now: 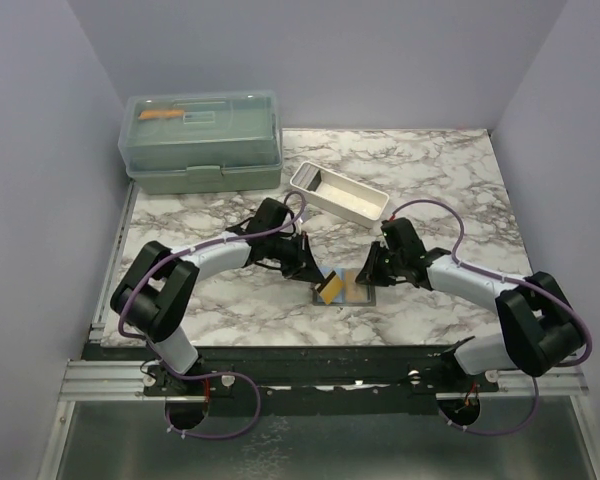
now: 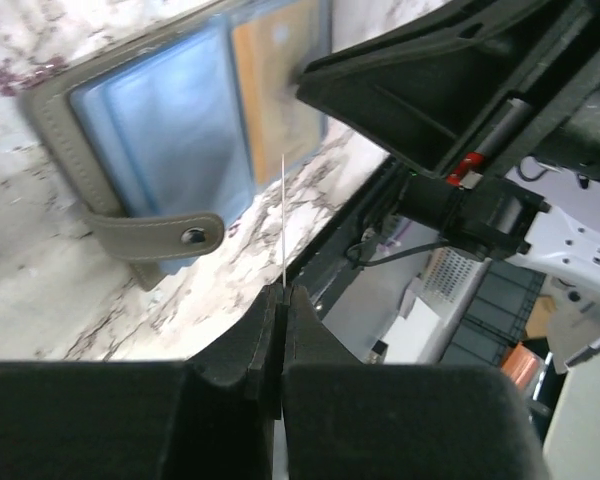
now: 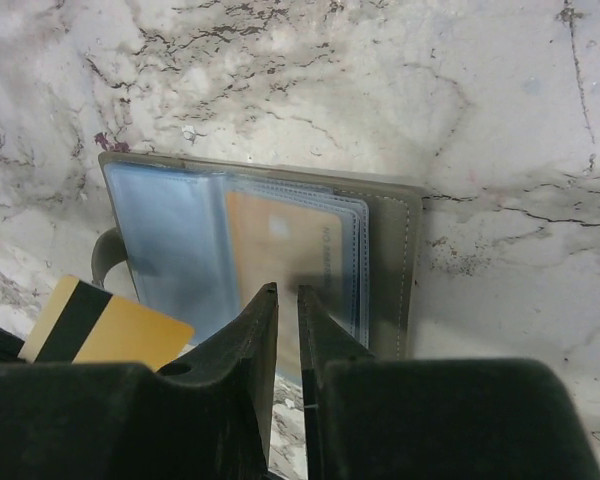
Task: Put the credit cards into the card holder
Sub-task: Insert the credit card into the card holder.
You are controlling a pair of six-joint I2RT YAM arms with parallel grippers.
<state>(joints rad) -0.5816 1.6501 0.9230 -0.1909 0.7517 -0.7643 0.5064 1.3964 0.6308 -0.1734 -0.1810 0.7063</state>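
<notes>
On the table (image 1: 450, 190) the holder (image 3: 392, 262) lay open, face up for loading. My right gripper (image 3: 287, 296) sat over it, jaws a sliver apart. Gripping anything or not, I couldn't tell. My left gripper (image 2: 280, 298) pinched a gold card (image 3: 110, 335) just beside it, ready to slide in.

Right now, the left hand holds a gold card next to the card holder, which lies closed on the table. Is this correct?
No. The card holder lies open, not closed: the right wrist view shows it spread flat with a tan card inside. The left hand does hold a gold card next to it.
</notes>
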